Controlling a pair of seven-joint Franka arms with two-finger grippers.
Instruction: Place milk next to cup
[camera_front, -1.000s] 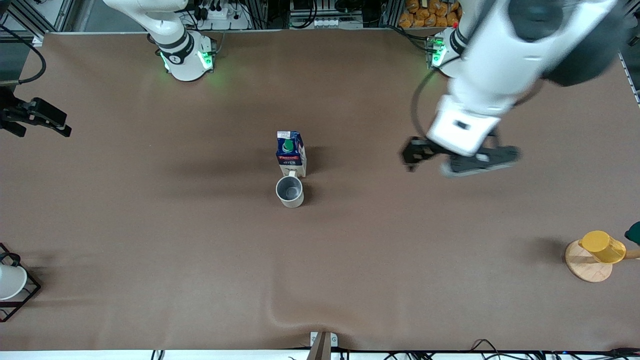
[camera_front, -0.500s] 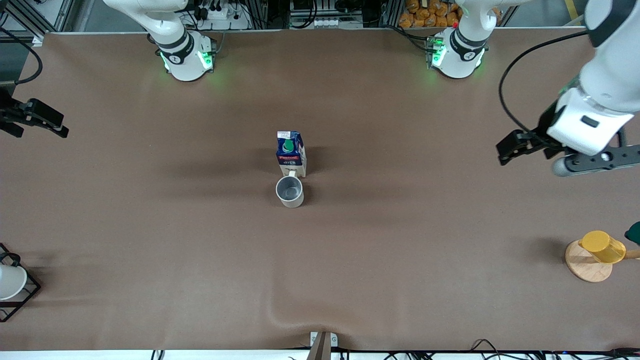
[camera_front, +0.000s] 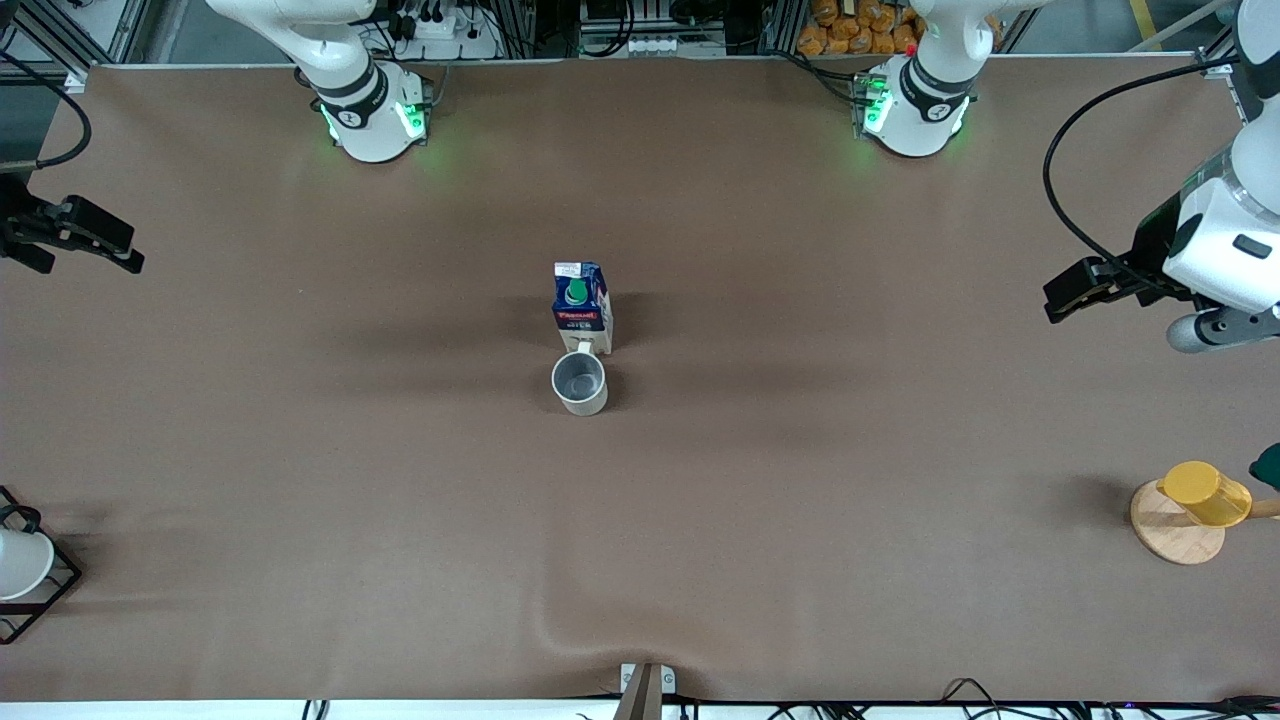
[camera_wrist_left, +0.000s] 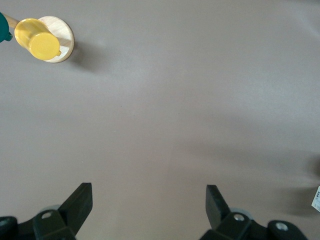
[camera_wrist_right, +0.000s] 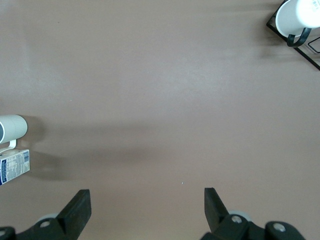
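Two task items stand mid-table: cup (camera_front: 579, 383) nearer the camera, milk (camera_front: 582, 308) upright, touching its handle. I judge the carton light, crushable, slick; I'd grip its flat sides low. Left gripper (camera_front: 1130, 300) and right gripper (camera_front: 70, 235) hover at their table ends, jaws apart, empty.

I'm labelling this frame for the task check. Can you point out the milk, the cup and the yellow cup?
milk (camera_front: 580, 305): front view, on its blue front face with the red label.
cup (camera_front: 579, 381): front view, on its grey inside.
yellow cup (camera_front: 1204, 494): front view, on its side wall, above the round wooden base.
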